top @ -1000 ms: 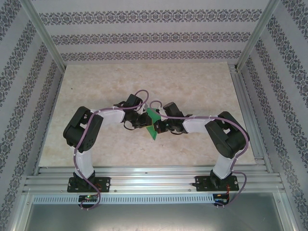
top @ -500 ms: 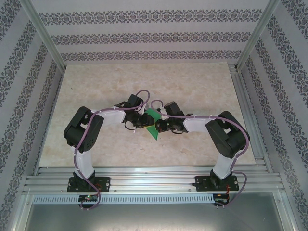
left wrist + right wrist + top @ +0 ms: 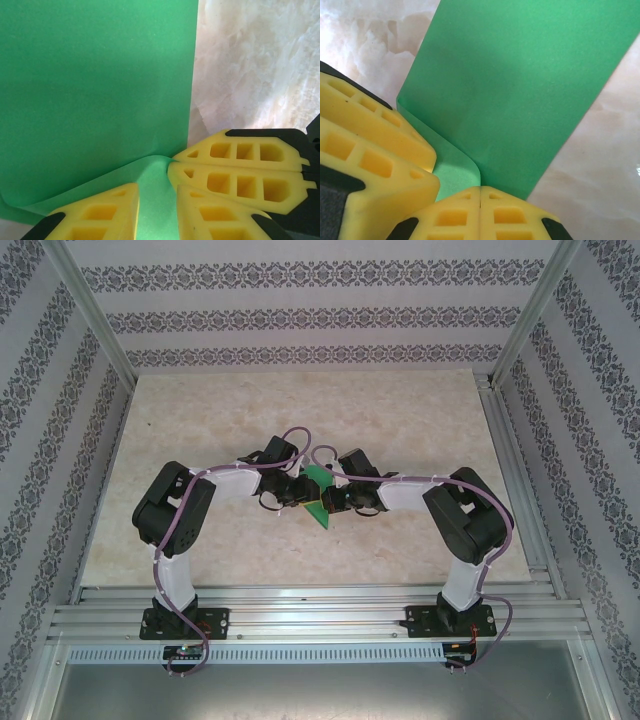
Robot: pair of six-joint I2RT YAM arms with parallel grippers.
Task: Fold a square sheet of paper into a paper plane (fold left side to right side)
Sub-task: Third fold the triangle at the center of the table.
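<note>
The square sheet of paper [image 3: 320,508] sits mid-desk [image 3: 200,420], doubled over between the arms. The right gripper [image 3: 480,194] is clamped on its curled edge, seemingly to steady it. The left gripper [image 3: 157,194] has its jaws slightly apart around the bend, likely ready to crease.

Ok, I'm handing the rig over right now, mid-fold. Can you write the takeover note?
Left gripper: open, fingers on either side of the bent-over edge of the square sheet of paper.
Right gripper: shut, pinching the sheet at that bend.
Sheet: mid-table, between the two grippers, apparently partly lifted.
Done: one side is curled over, but the bend is rounded with no sharp crease.
Left: line up the edges, press the crease flat, then make all the plane folds.
</note>
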